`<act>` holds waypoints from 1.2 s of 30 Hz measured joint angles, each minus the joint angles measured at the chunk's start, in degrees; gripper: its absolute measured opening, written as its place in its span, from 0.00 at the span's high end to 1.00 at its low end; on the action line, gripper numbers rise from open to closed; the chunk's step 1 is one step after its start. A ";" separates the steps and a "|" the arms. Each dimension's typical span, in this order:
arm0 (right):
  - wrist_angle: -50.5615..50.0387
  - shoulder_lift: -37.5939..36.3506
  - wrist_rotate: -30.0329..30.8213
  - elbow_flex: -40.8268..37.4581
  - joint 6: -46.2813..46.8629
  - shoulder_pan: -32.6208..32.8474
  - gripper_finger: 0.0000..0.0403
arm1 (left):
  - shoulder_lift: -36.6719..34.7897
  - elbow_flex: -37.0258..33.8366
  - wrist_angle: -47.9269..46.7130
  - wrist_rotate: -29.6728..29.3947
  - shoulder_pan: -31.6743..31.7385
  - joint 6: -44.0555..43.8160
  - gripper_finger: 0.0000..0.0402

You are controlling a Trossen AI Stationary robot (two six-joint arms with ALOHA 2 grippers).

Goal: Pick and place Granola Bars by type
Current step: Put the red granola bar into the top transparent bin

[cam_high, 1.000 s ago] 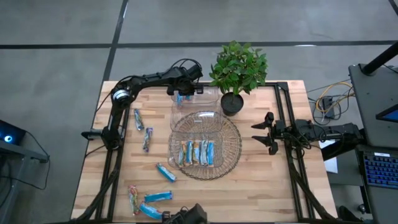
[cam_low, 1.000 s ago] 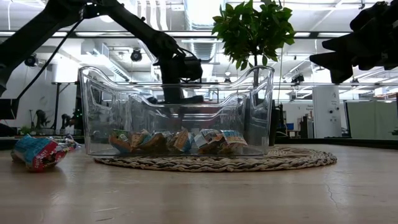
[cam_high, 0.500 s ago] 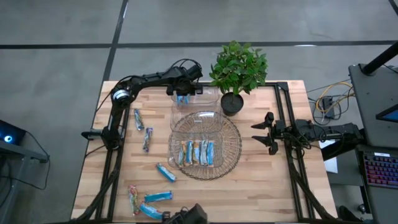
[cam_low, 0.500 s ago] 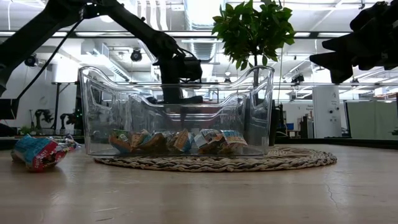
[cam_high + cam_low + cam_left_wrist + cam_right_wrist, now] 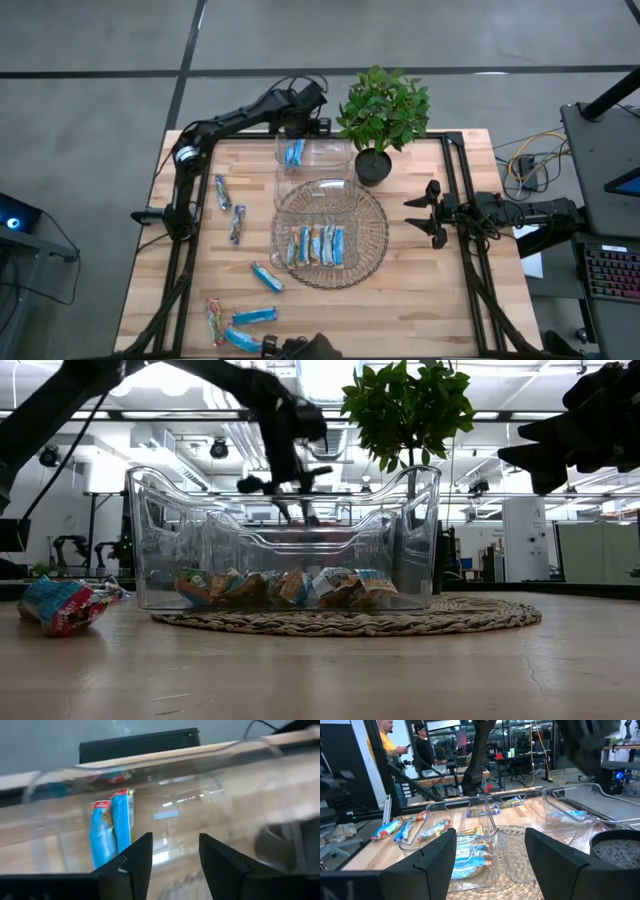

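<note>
Several blue granola bars (image 5: 318,243) lie side by side in the near clear container (image 5: 330,195), which stands on a wicker mat (image 5: 378,240). Blue wrapped bars (image 5: 294,152) lie flat on the floor of the far clear container (image 5: 325,152); the left wrist view shows them (image 5: 111,832) below my fingers. More bars lie loose on the table's left side (image 5: 222,192) (image 5: 237,223) (image 5: 266,277) and near its near edge (image 5: 253,316). My left gripper (image 5: 305,102) (image 5: 170,855) hangs open above the far container's far rim. My right gripper (image 5: 432,213) (image 5: 490,865) waits open at the table's right.
A potted plant (image 5: 383,115) stands right of the far container, close to my left arm. A pile of wrapped bars (image 5: 65,603) shows at the left of the low view. People (image 5: 385,740) stand in the room beyond the table. Bare wood (image 5: 420,290) lies right of the mat.
My left gripper has risen out of the far container. The blue bar that lay under it stays on the container's floor. My right arm has kept still.
</note>
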 joint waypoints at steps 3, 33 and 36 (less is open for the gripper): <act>0.00 0.02 0.00 0.00 0.00 0.02 0.44 | -1.50 4.46 -5.25 0.02 -1.13 3.32 0.65; 0.04 0.00 0.00 0.00 0.00 0.01 0.44 | -38.40 -8.21 -26.51 2.64 -21.79 29.62 0.65; 0.04 0.00 0.00 0.00 0.00 0.02 0.44 | -42.03 -14.20 -26.38 2.61 -25.61 32.08 0.65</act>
